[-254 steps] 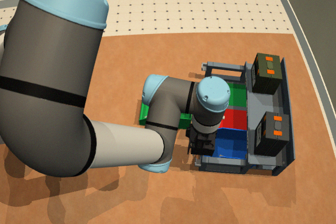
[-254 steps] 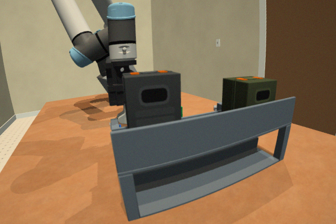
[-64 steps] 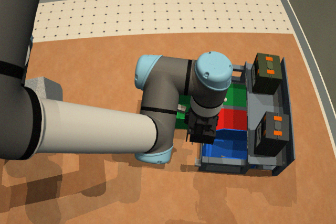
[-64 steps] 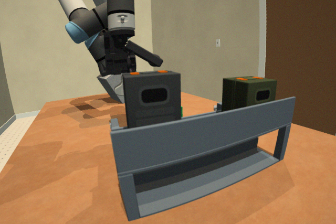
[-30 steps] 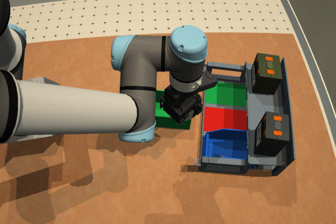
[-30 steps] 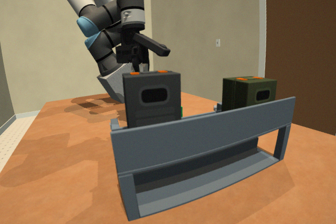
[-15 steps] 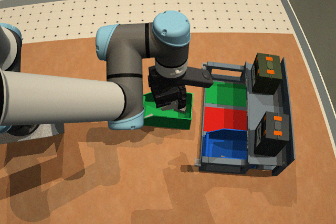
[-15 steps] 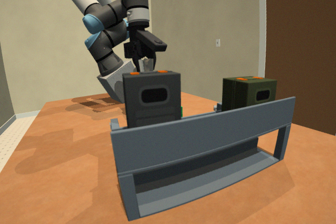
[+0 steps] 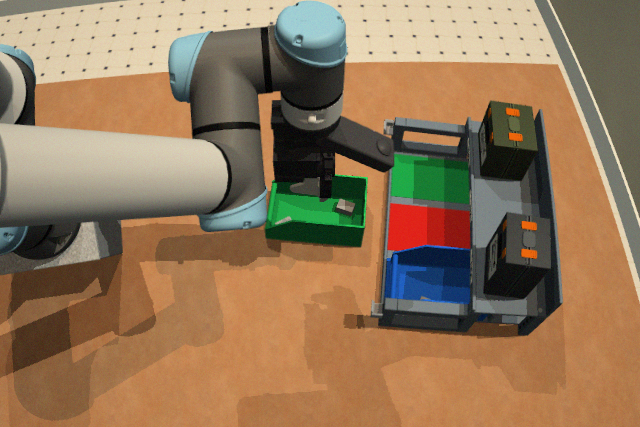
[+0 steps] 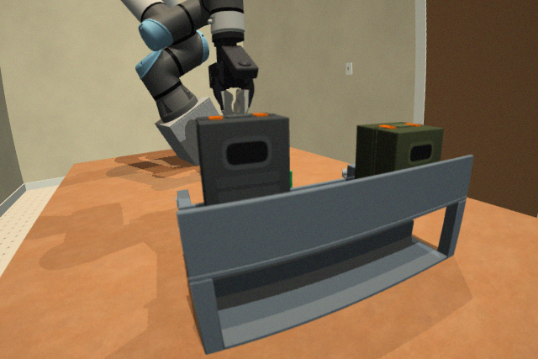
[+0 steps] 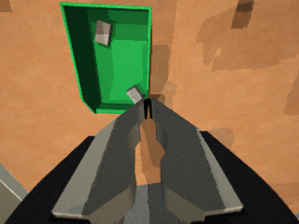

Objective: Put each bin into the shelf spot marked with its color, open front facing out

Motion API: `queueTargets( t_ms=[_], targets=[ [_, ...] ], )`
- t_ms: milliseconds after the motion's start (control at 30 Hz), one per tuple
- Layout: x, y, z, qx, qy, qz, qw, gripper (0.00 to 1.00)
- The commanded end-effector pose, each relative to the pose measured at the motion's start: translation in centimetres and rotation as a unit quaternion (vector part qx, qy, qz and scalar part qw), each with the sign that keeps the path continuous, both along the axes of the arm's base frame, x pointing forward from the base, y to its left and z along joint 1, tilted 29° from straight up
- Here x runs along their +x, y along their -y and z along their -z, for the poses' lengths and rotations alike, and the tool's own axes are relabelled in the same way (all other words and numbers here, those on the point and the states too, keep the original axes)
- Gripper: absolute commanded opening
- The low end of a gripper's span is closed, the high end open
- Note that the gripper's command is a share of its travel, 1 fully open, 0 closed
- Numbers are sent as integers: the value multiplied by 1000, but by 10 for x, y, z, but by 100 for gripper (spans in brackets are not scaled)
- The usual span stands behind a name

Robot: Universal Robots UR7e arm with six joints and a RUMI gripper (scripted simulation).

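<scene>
Clenched on nothing, the gripper [image 11: 148, 108] hovers over the green bin [image 9: 316, 215] on the table just short of the shelf [image 9: 547, 205], seemingly at its rim, probably lining up to nudge it toward the green mark [image 9: 430, 178].

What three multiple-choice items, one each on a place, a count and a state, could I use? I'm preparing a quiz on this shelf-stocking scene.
1. Where is the green bin?
A. on the table beside the shelf
B. on the green mark
C. on a toolbox

2. How many loose parts lie in the green bin?
A. none
B. two
C. five

3. What state is the hand in?
A. open wide
B. shut on the bin wall
C. shut, holding nothing

Key: 1 A, the bin stands apart from the shelf with its mark bare; 2 B, the wrist view shows two grey blocks; 3 C, the fingertips meet above the bin's corner with nothing between them.
</scene>
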State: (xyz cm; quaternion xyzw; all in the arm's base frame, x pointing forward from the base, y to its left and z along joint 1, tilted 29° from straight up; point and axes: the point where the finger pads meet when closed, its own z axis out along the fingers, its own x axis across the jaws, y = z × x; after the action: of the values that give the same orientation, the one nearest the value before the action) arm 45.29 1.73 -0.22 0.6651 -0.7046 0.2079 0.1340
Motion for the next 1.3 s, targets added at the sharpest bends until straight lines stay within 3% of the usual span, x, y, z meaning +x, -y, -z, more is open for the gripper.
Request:
queueTargets(
  t_ms=[0,567,600,1267],
  targets=[
    [-7,-3,0,-2,15,41,999,0],
    [-7,-3,0,-1,17,45,999,0],
    [-7,-3,0,-1,17,45,999,15],
    [-8,-3,1,-2,16,44,999,15]
  ],
)
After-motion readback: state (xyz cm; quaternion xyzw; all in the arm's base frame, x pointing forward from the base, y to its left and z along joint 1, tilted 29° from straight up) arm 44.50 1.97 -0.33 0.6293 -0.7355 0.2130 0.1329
